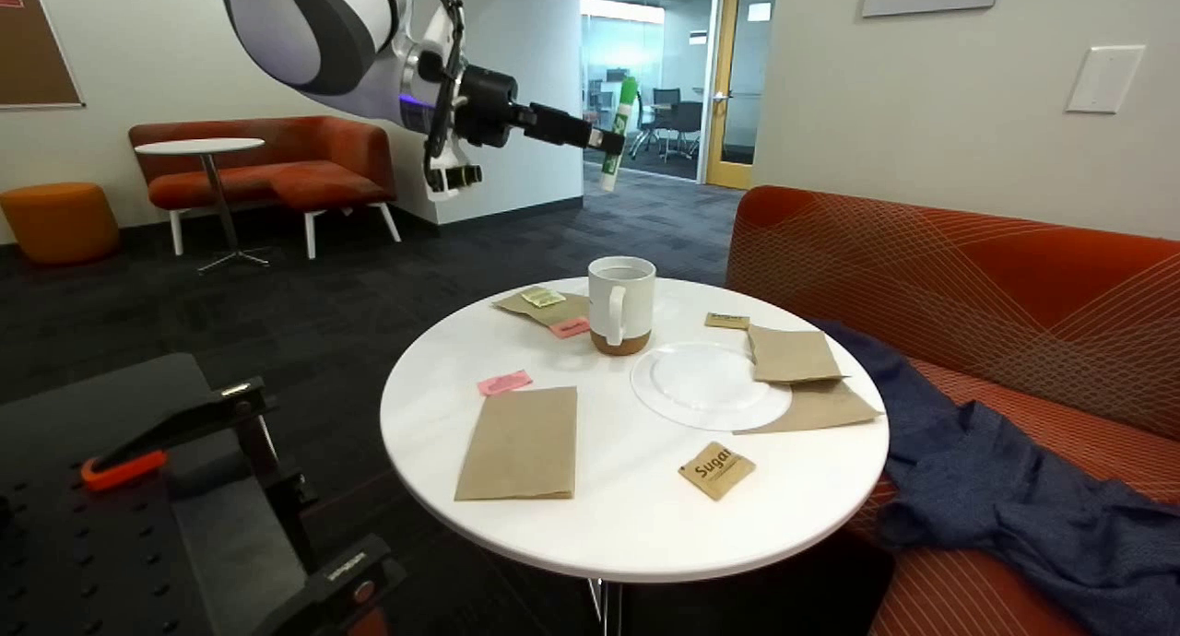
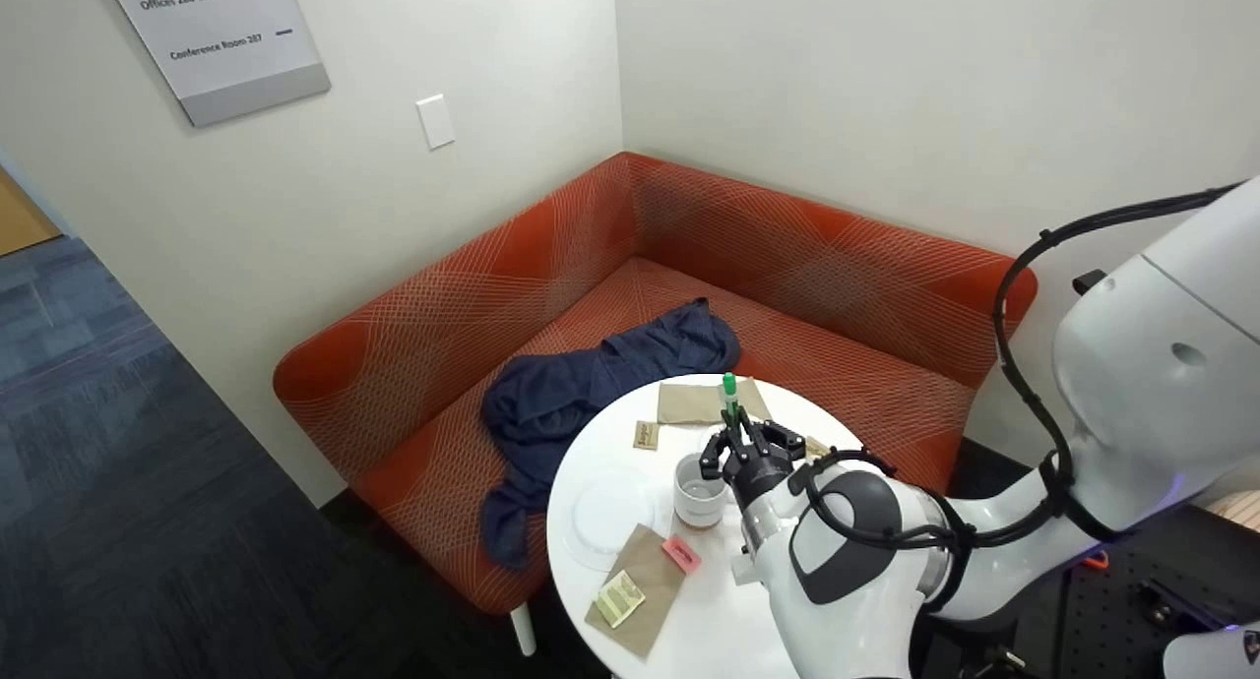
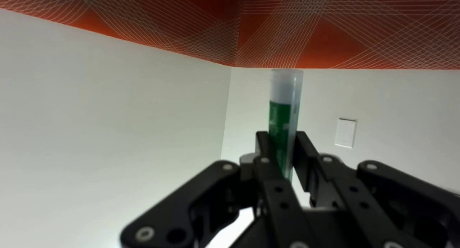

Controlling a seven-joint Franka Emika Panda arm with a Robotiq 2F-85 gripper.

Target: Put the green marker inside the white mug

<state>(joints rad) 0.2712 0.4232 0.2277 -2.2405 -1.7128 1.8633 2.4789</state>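
Note:
The green marker (image 1: 623, 109) is held high above the white table (image 1: 636, 488), close to upright with a slight tilt. Its green end (image 2: 729, 386) is up and its white end is down. My gripper (image 1: 607, 141) is shut on the marker's middle. In the wrist view, the two fingertips (image 3: 282, 142) press on both sides of the marker (image 3: 281, 113), with the white end toward the picture's top. The white mug (image 1: 638, 302) stands upright on the table, well below the gripper, handle toward that camera. Its open top also shows in an exterior view (image 2: 697, 507), beside the gripper (image 2: 736, 425).
A flat white plate (image 1: 705, 382) lies beside the mug. Brown napkins (image 1: 521, 447) and sugar packets (image 1: 717, 470) lie around it. Pink packets (image 1: 505, 382) are near the mug. An orange bench (image 1: 968, 286) with a dark blue cloth (image 1: 1014, 479) borders the table.

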